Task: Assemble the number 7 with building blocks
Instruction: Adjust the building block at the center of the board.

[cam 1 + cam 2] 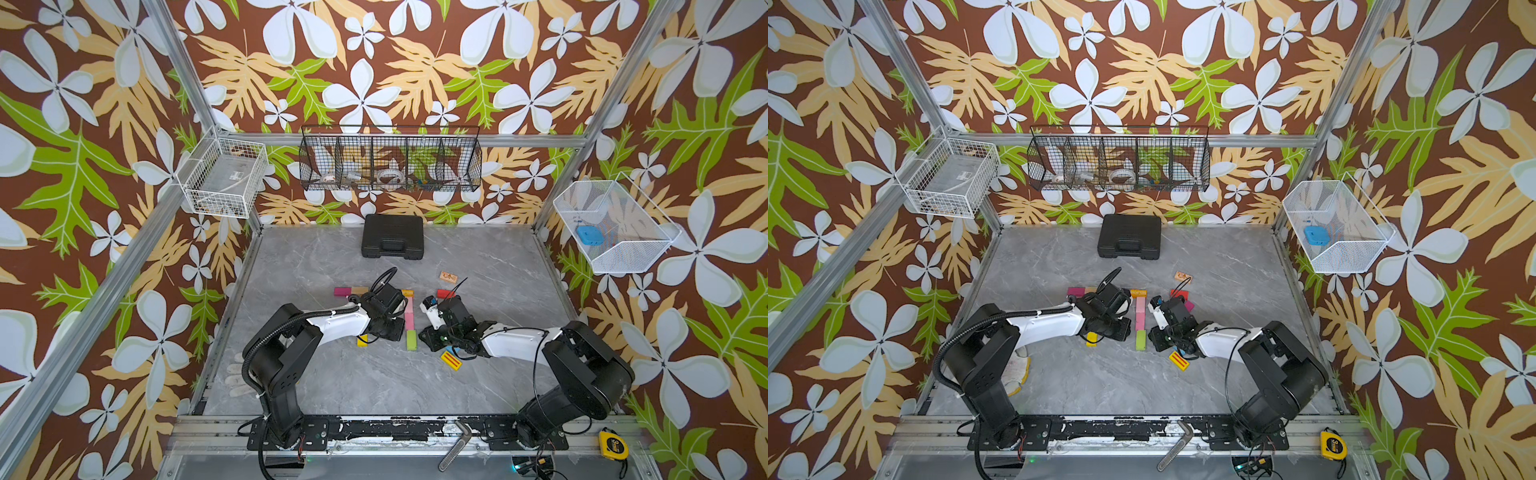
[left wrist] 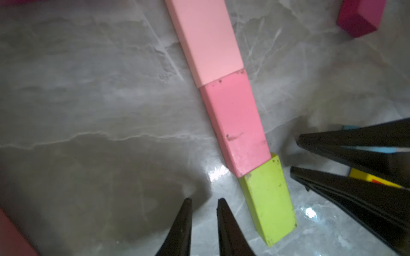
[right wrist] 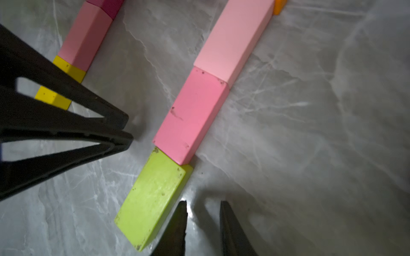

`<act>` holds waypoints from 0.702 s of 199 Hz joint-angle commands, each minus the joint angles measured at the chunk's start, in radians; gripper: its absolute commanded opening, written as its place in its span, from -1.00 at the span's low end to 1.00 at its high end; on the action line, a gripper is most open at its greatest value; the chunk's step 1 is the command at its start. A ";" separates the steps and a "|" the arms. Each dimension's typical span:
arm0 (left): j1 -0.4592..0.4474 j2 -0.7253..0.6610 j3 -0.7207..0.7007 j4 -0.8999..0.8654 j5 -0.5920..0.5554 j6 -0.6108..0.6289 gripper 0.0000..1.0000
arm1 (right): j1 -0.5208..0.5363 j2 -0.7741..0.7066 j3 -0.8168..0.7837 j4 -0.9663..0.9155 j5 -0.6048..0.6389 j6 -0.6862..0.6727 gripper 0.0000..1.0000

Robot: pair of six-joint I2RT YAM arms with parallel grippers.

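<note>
Grey marble desk [image 1: 374,374]; stem alignment appears in hand; left claw [image 2: 204,200] and right claw [image 3: 203,204], both narrow and empty, flank lime-green rectangular block [image 2: 269,199], lower centre; next, nudge it square against rose-pink rectangular block [image 2: 235,124].

In both top views the left arm [image 1: 332,322] covers the middle of the block row between the magenta block [image 1: 341,291] and the orange block [image 1: 407,294]. It also half hides the yellow block [image 1: 362,341]. The frame edge cuts off the pale pink block [image 2: 206,37] in the left wrist view. Black wire basket [image 1: 453,170] contents: too small to identify.
</note>
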 commanded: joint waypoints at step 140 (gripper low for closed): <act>-0.026 0.001 -0.012 0.013 0.018 -0.018 -0.54 | 0.059 -0.011 -0.015 -0.053 0.050 0.107 -0.50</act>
